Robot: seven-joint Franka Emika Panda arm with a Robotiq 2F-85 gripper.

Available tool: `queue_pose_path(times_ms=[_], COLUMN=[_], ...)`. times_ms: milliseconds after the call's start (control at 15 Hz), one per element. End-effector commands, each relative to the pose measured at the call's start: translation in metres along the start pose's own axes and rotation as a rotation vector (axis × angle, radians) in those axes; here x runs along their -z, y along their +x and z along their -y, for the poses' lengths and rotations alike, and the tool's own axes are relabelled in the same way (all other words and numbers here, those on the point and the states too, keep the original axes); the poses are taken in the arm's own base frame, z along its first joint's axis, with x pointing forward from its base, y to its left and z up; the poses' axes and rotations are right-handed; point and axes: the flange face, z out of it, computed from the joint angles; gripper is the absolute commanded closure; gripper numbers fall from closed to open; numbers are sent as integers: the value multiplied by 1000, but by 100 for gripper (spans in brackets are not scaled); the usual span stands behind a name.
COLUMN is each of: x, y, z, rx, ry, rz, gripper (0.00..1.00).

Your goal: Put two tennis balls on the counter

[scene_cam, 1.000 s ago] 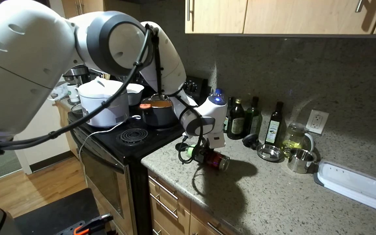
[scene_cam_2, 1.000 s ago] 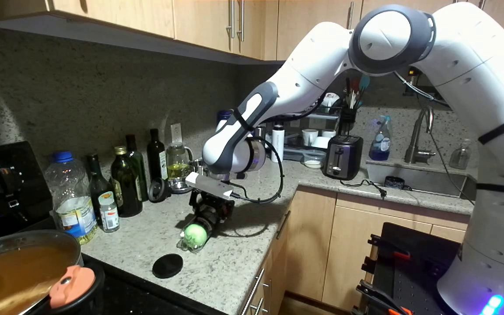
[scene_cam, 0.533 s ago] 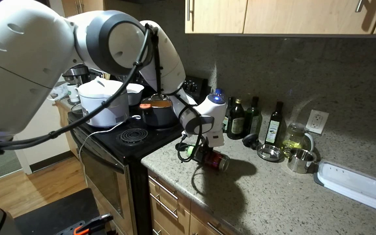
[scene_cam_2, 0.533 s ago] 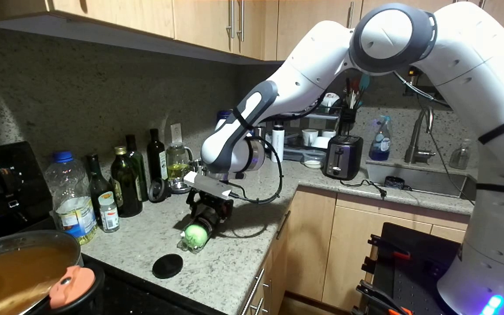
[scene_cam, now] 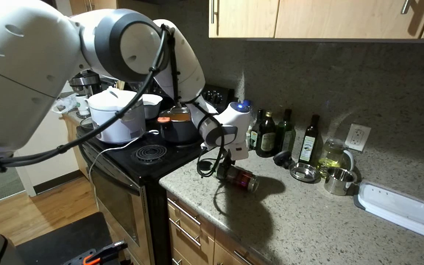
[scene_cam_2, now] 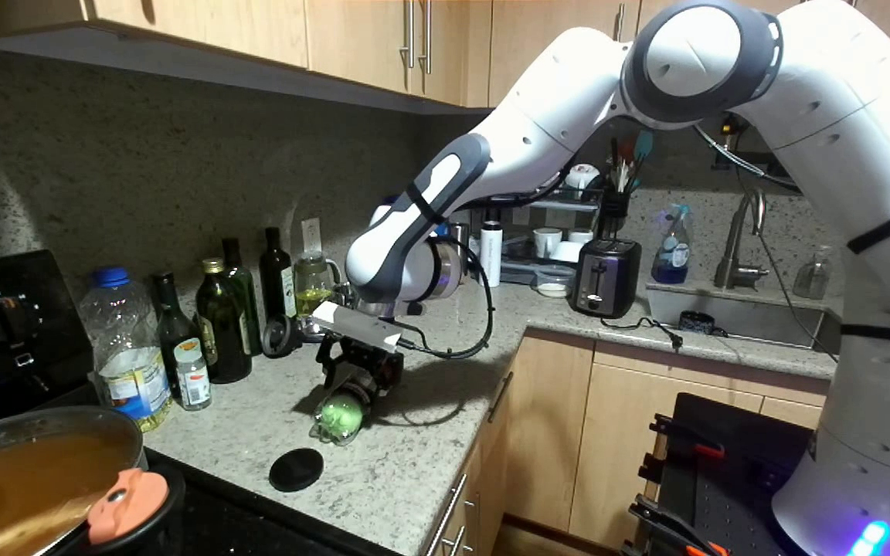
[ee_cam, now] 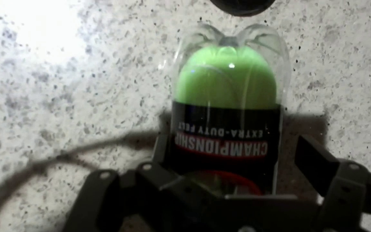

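Observation:
A clear plastic can [ee_cam: 227, 122] with a black and red label lies on its side on the speckled counter [scene_cam_2: 406, 486]. It also shows in an exterior view [scene_cam: 243, 180]. One yellow-green tennis ball [ee_cam: 227, 77] is inside its clear end, also seen in an exterior view [scene_cam_2: 339, 417]. A second ball is not clearly visible; the label and gripper hide the rest of the can. My gripper [ee_cam: 233, 145] is open over the can, a finger on each side. The right finger in the wrist view stands apart from the can; the left one is close beside it.
A black round lid [scene_cam_2: 296, 469] lies on the counter near the stove [scene_cam: 151, 152]. Several bottles [scene_cam_2: 221, 324], a small jar [scene_cam_2: 192, 378], a glass pitcher [scene_cam: 333, 158] and a metal cup [scene_cam: 339, 181] stand along the wall. A pot [scene_cam_2: 51, 471] sits on the stove.
My gripper and wrist have risen slightly and moved a little to the left in both exterior views. The can stays on the counter and has shifted only slightly.

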Motion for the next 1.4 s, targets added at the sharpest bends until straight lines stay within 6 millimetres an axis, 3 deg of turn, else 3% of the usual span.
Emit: queue_pose_path(times_ms=[0,267,333,400,667,1333], x=[6,-1,-2,-2,0,18], y=[-15,-24,-25,-26,-29,-32], z=[4,2,2,2,5,10], rx=[-3,2,0,-2,-4,6], ry=[-44,-97,-107,-115,-131,-79], rz=[14,10,5,-1,-17,45], gripper=[0,0,6,26,55,58])
